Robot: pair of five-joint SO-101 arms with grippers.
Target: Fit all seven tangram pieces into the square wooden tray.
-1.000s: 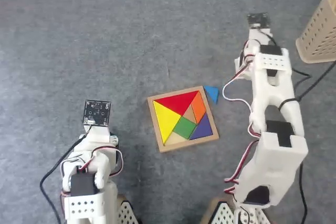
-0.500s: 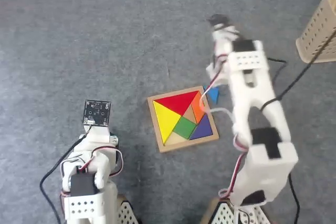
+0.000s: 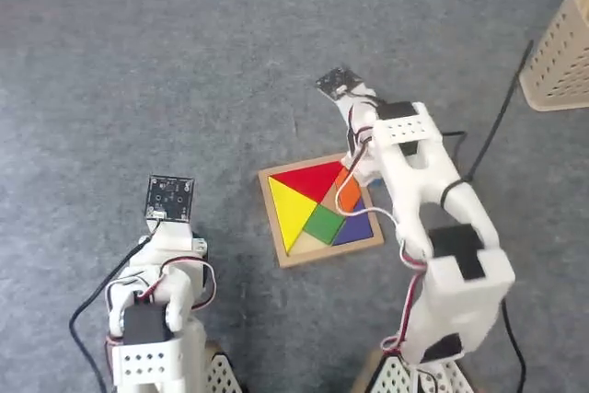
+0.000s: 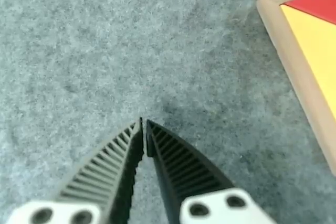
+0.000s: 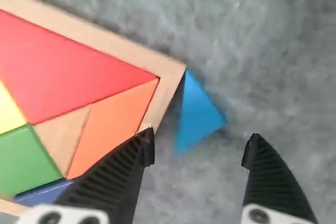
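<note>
Grey felt on the worktop [image 5: 273, 35] may drag on the blue triangle [image 5: 195, 111], so with your right claw [image 5: 200, 139] spread apart and the piece lying between its fingers, just outside the tray [image 5: 105, 43] rim, drop straight down and close evenly on its edges.

Grey carpet [image 3: 138, 71]; beige slotted basket [image 3: 561, 52] at far right edge

Bright, even light — a soft shadow lies beside the blue triangle [image 5: 198, 113].
</note>
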